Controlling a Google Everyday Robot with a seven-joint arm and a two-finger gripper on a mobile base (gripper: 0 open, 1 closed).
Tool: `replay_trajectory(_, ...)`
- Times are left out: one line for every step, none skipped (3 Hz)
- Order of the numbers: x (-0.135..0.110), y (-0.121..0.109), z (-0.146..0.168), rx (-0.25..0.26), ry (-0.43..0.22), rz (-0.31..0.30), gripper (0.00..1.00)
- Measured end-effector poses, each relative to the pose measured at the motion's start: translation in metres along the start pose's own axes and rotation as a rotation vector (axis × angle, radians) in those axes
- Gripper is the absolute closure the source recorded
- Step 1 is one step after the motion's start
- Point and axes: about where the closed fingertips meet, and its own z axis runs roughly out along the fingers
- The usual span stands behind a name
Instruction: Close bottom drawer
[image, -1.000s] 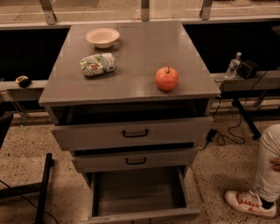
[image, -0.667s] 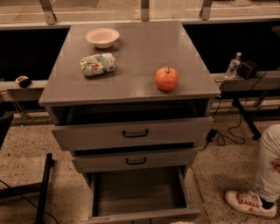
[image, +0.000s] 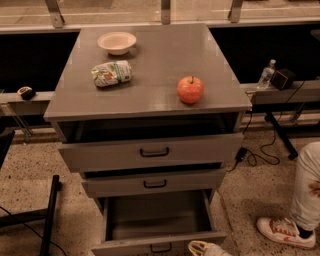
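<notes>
End effector (image: 207, 248) at bottom edge, mostly cut off; grip state cannot be told. Bottom drawer (image: 150, 220) just up-left of it, pulled out, contact unclear. Higher up, middle drawer (image: 155, 182) and top drawer (image: 152, 152) ajar. Far above on cabinet top (image: 150, 100): apple (image: 190, 89), bag (image: 111, 73), bowl (image: 117, 42).

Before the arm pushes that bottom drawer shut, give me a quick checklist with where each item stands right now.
1. Bottom drawer pulled out for pushing: ok.
2. Nothing sticking up out of it: ok.
3. Gripper near the drawer front: ok, low at the picture's edge, right of the handle.
4. Gripper touching the front panel: cannot tell.
5. Person's shoe out of the drawer's path: ok, off to the right.
6. Apple resting on the cabinet top: ok.
</notes>
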Motion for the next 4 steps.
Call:
replay_trajectory(0.002, -0.029, 0.02, 0.07, 0.032, -0.02, 1.0)
replay_trajectory(0.0, -0.029, 0.024, 0.074, 0.021, -0.02, 1.0)
replay_trajectory(-0.006, -0.031, 0.04, 0.092, -0.028, -0.024, 1.0)
replay_trajectory(-0.016, -0.054, 0.062, 0.141, -0.07, -0.047, 1.0)
